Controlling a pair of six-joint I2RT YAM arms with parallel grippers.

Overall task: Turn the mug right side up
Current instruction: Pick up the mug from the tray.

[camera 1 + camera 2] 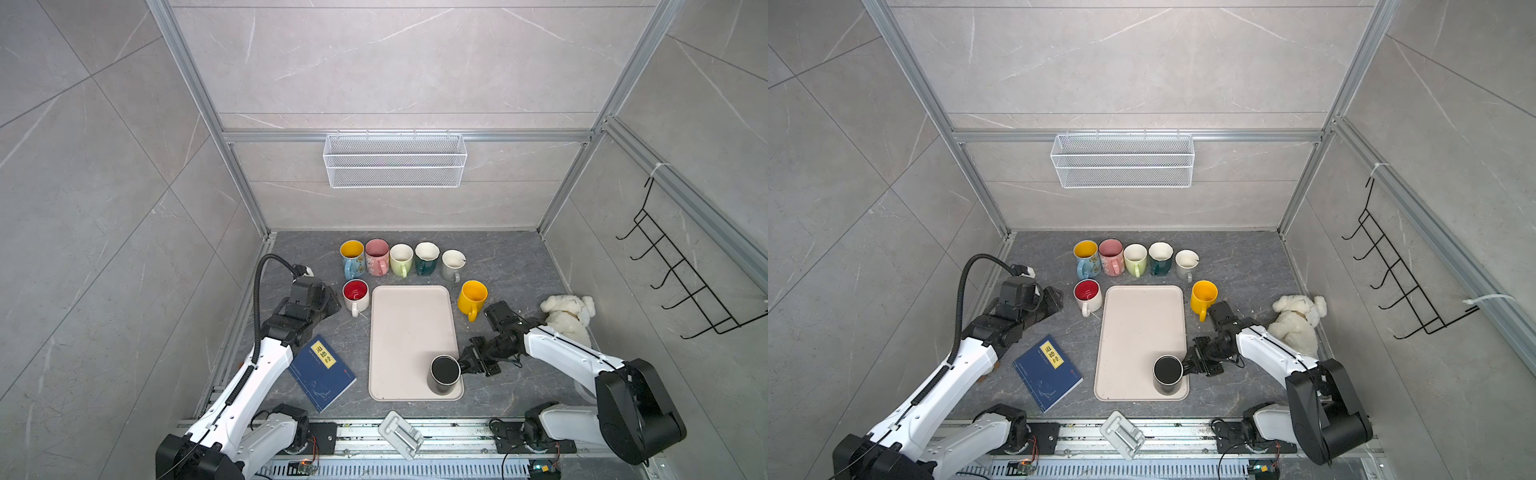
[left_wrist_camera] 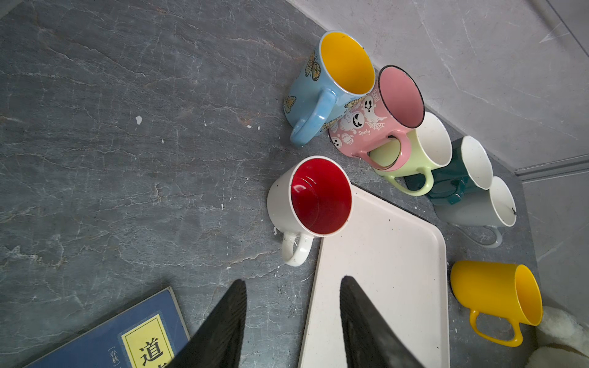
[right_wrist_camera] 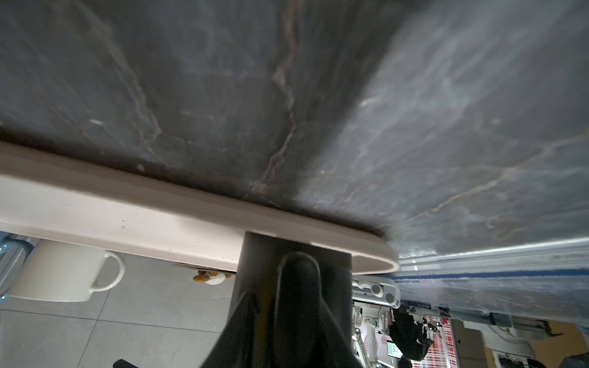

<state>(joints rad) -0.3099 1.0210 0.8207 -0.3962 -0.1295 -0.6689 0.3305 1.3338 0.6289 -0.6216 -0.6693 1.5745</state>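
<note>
A tray (image 1: 409,332) lies mid-way across the table (image 1: 511,266). The mug (image 1: 444,374) stands on the tray's near right corner. Behind the tray, a row of five mugs (image 1: 401,259) runs along the table's far edge. A lone mug (image 1: 356,294) stands off the tray's far left corner and another mug (image 1: 472,297) off its far right. A book (image 1: 322,372) lies left of the tray, and a plush toy (image 1: 567,313) sits by the table's right edge.

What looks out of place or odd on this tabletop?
The black mug at the tray's near corner looks base up, with a flat dark disc on top, while the row of mugs behind the tray stands open side up.
</note>
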